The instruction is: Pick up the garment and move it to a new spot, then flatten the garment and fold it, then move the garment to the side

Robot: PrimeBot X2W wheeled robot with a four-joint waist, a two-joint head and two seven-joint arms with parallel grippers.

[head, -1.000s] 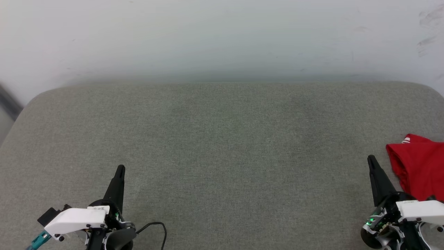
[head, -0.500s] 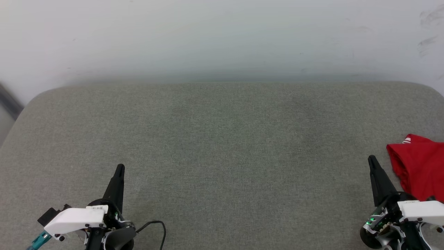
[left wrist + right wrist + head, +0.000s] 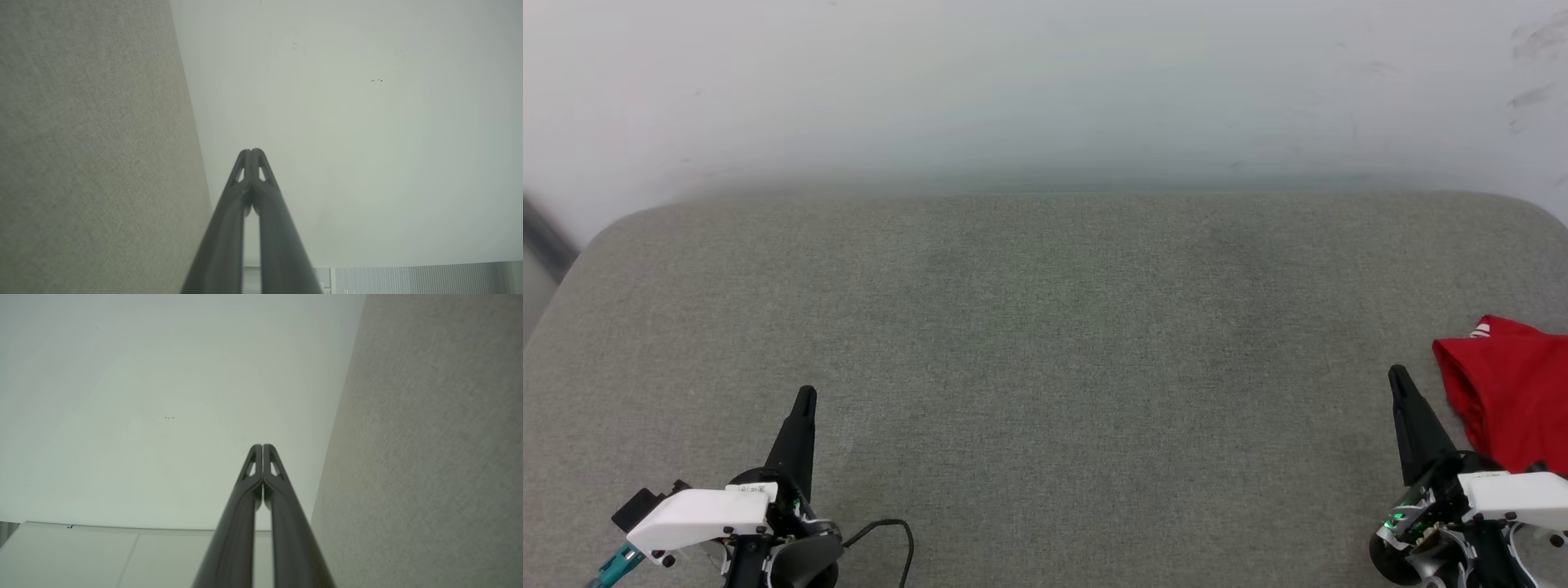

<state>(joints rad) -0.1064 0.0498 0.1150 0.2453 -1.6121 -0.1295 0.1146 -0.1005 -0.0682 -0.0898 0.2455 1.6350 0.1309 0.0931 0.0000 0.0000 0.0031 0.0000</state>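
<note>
The red garment [image 3: 1515, 392] lies bunched at the right edge of the grey padded surface [image 3: 1045, 327], a bit of white striped trim showing at its top; part of it runs out of the head view. My right gripper [image 3: 1398, 377] is shut and empty, its tip just left of the garment and apart from it. At the lower left my left gripper [image 3: 805, 398] is shut with nothing in it, far from the garment. Both wrist views show the fingertips pressed together: left gripper [image 3: 251, 152], right gripper [image 3: 262, 446].
A pale wall [image 3: 1045, 90] rises behind the grey surface's far edge. A black cable [image 3: 886, 531] loops on the surface beside the left wrist. The surface's rounded corners show at the far left and far right.
</note>
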